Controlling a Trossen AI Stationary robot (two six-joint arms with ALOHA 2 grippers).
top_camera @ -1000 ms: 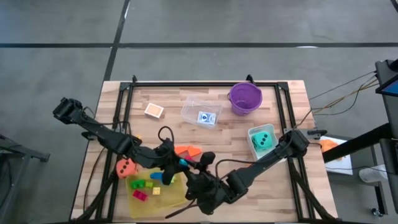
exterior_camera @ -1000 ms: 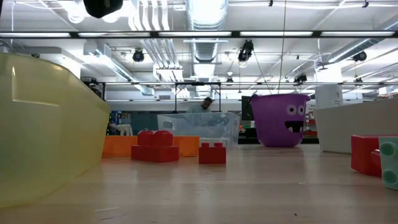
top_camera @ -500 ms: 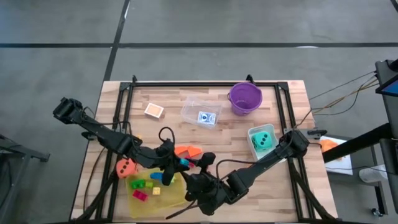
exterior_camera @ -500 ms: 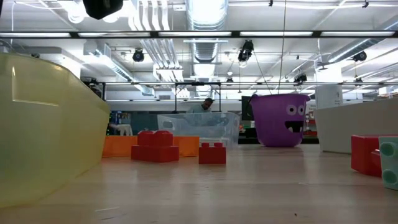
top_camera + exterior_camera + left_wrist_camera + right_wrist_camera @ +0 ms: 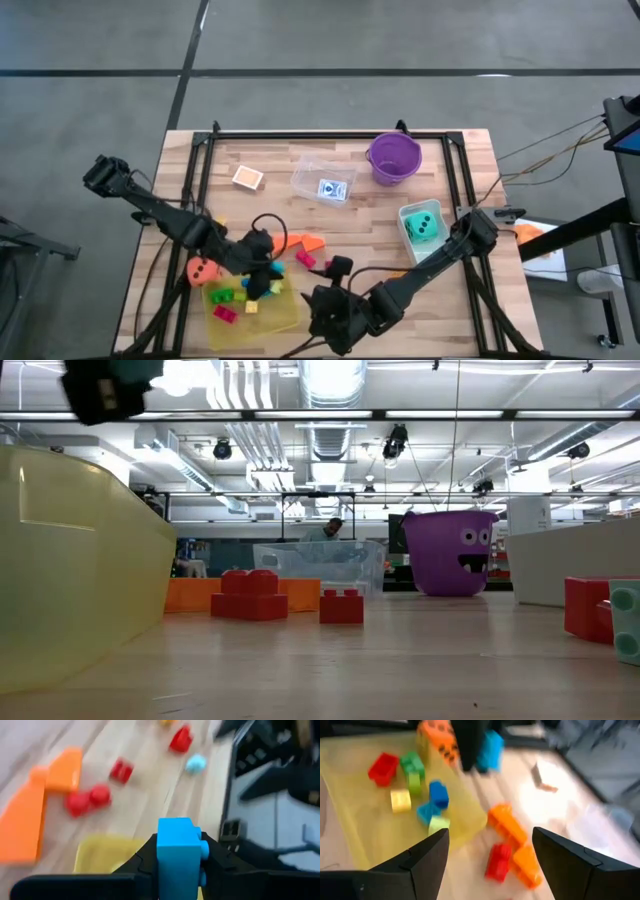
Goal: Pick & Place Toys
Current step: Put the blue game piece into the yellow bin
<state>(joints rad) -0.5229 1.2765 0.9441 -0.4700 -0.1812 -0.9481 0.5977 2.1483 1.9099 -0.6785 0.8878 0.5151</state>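
A wooden table (image 5: 350,215) stands on a grey floor, and the low view looks across it into a hall with ceiling lights and ducts.

On the left, the left arm reaches in from the table's left edge. The left gripper (image 5: 179,857) hangs over the flat yellow tray (image 5: 285,312) near the front, its fingers clenched on a light blue brick (image 5: 178,851); the right wrist view shows that brick (image 5: 490,750) held above the tray's far edge. Just left of the tray lies the orange die (image 5: 203,269). Inside the tray lie small bricks: green (image 5: 222,296), red (image 5: 225,314), yellow (image 5: 250,306) and blue (image 5: 438,794).

Just beyond the tray, towards the middle, the orange wedge pieces (image 5: 300,242) lie on the bare wood with a few red bricks (image 5: 305,259) near them. Farther back sit a small card pack (image 5: 247,178) and a clear tub (image 5: 322,177) with another card pack (image 5: 334,189) inside it.

The right arm crosses from the right edge to the front centre. The right gripper (image 5: 489,851) hangs beside the tray's right end, its fingers spread apart and empty.

On the right, the purple bucket (image 5: 394,157) stands at the back, and the teal die (image 5: 424,227) lies near the right edge.
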